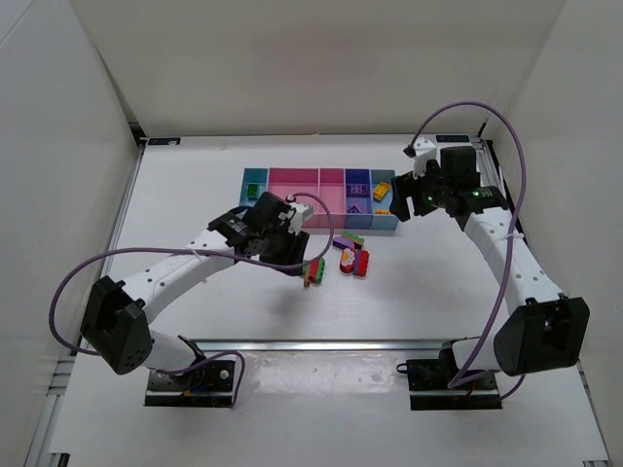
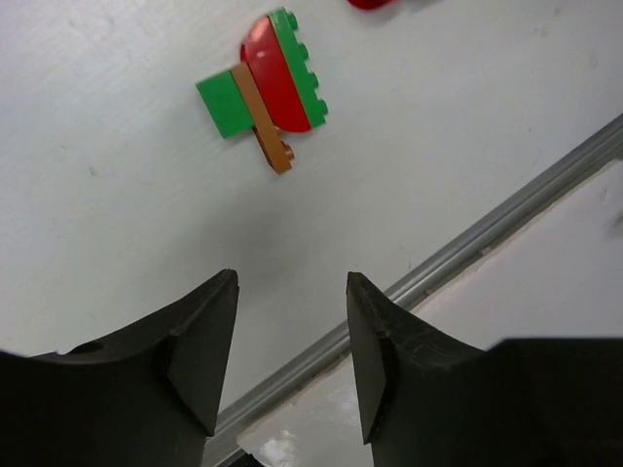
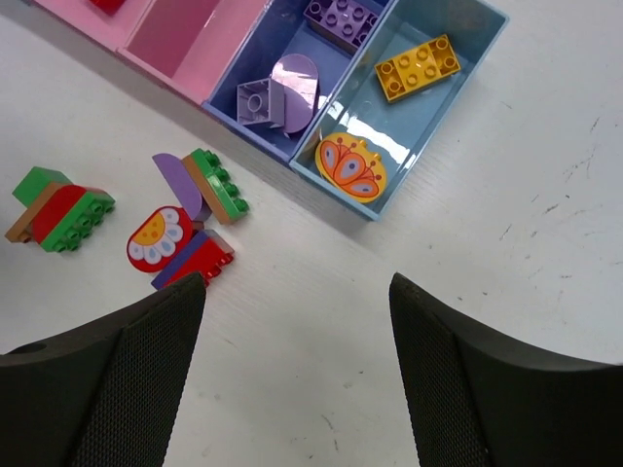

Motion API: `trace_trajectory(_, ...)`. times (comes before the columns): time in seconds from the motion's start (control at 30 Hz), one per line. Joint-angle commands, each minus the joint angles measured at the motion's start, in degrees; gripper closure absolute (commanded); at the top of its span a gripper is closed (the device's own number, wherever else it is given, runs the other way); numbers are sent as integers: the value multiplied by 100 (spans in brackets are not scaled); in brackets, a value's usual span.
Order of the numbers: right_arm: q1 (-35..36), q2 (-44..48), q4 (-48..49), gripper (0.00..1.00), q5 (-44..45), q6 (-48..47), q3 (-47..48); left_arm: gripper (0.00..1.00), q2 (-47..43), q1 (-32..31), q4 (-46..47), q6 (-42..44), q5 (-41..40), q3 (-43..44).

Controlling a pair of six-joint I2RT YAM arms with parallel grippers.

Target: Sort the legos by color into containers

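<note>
- A white table top (image 1: 195,195) fills the middle of the overhead view; its surface is matte; the right wrist view shows faint dark scuffs (image 3: 557,207) scattered over it
- White panels (image 1: 321,68) stand around the table at the back and on both sides; the back one is plain
- A silver metal rail (image 1: 321,343) runs left to right along the table's near edge; in the left wrist view the rail (image 2: 487,229) crosses diagonally as a grooved strip, with a paler surface beyond it
- A small black bracket (image 1: 161,141) sits at the back left corner, where table and panels meet
</note>
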State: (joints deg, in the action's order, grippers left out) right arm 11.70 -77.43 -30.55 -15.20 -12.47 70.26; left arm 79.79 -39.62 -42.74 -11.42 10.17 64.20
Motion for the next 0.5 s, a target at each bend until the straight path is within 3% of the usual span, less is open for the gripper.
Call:
trace_trajectory(0.0,-81,280,-83,21,-123,-19,-161,41,36,-291,-199,-413,-138,-39)
trace_trajectory(0.23,-247,667,-153,21,-194,-10,-548,44,291,-319,-305,-976,151,-311)
trace_trajectory(0.47,-335,949,-171,21,-369,69,-829,44,651,-336,-200,-1319,-578,-207)
